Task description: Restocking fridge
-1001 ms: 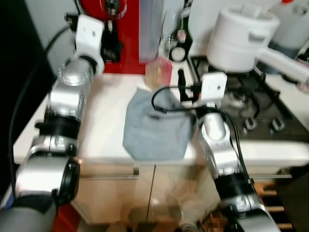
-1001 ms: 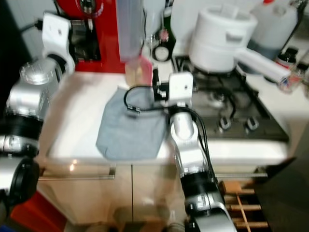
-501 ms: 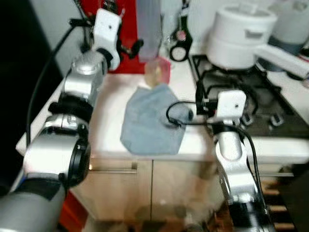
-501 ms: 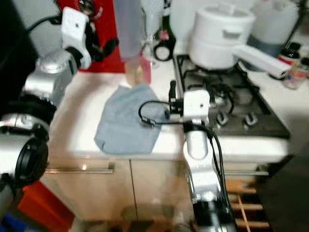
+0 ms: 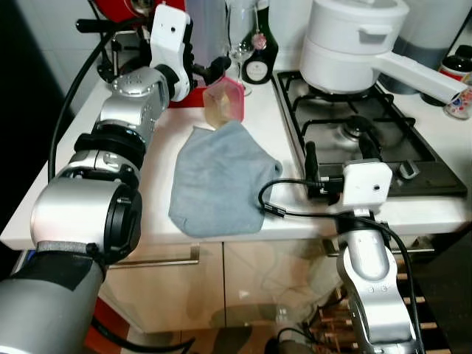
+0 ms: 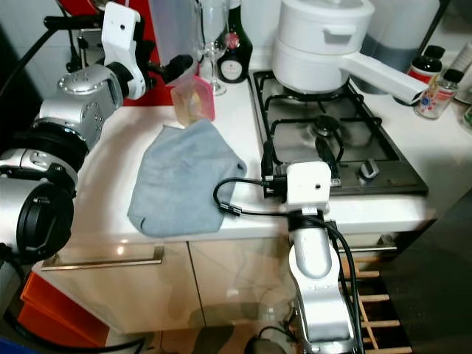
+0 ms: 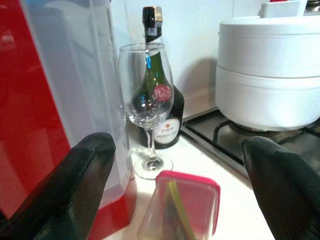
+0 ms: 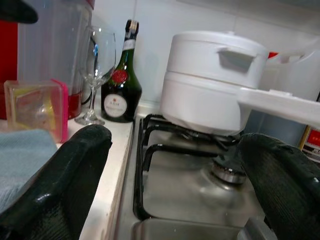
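Box: a small clear box [image 5: 223, 101] with a pink lid stands on its edge at the back of the white counter [image 5: 158, 166], just beyond the grey cloth [image 5: 219, 179] and close in front of the wine glass [image 7: 146, 97] and dark bottle [image 7: 159, 95].
Left pincer: the left pincer [image 7: 175, 185] is spread wide and holds nothing; its fingers are in the air above the box without touching it.
Right pincer: the right pincer [image 8: 170, 175] is also wide open and empty, hovering low over the front edge of the hob [image 5: 354, 125], facing the white pot [image 8: 212, 82].
Risk, glass: the glass stands just behind the box, so a deeper reach or a sideways sweep of a left finger could tip it into the bottle.
Risk, box: standing on a narrow edge, it may topple or slide onto the cloth if one finger meets it first.
Risk, right arm: its cable [image 5: 269, 203] loops in the air near the cloth; dipping lower could drag the cloth.
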